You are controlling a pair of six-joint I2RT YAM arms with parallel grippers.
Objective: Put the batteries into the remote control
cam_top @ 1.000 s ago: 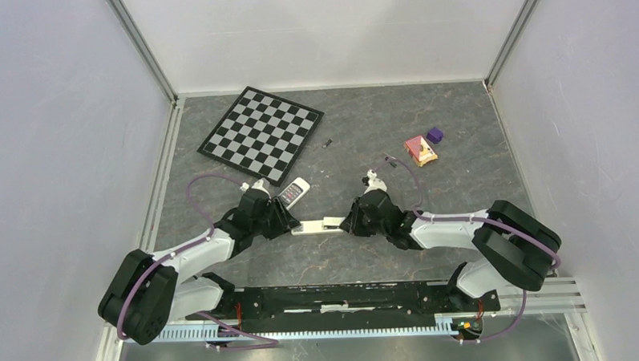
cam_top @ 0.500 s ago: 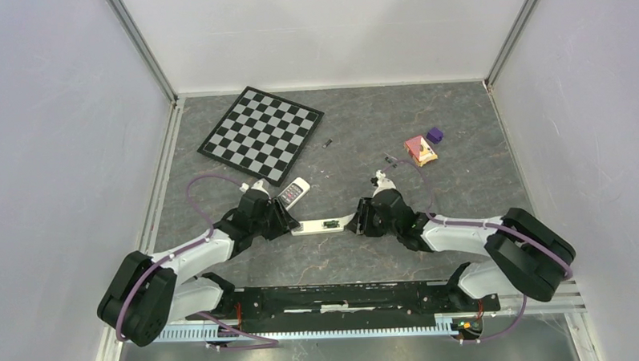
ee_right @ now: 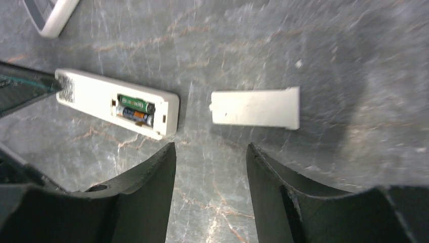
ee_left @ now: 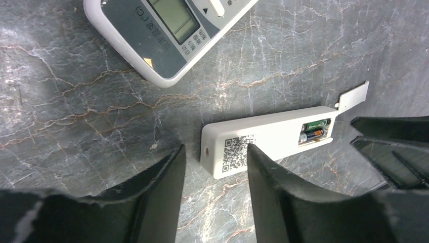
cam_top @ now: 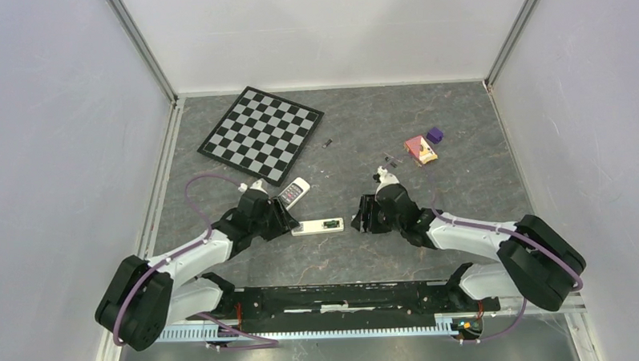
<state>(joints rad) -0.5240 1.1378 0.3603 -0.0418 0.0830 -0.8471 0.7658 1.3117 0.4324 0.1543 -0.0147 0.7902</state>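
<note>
Left gripper: jaws part-open, flanking butt end of remote, gap visible on one side, no clamp; likely bracing it.
Right gripper: jaws apart, empty.
Just ahead of it: lid lying loose, clear of remote.
Ahead-left: batteries seated side by side in open bay.
Lid likely next.

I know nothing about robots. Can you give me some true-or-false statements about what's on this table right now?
1. Two batteries sit inside the slim remote. True.
2. The battery cover is clipped onto that remote. False: the cover lies loose on the table beside it.
3. The right hand is holding a battery. False: the right hand is open and empty.
4. A chessboard lies on the table. True.
</note>
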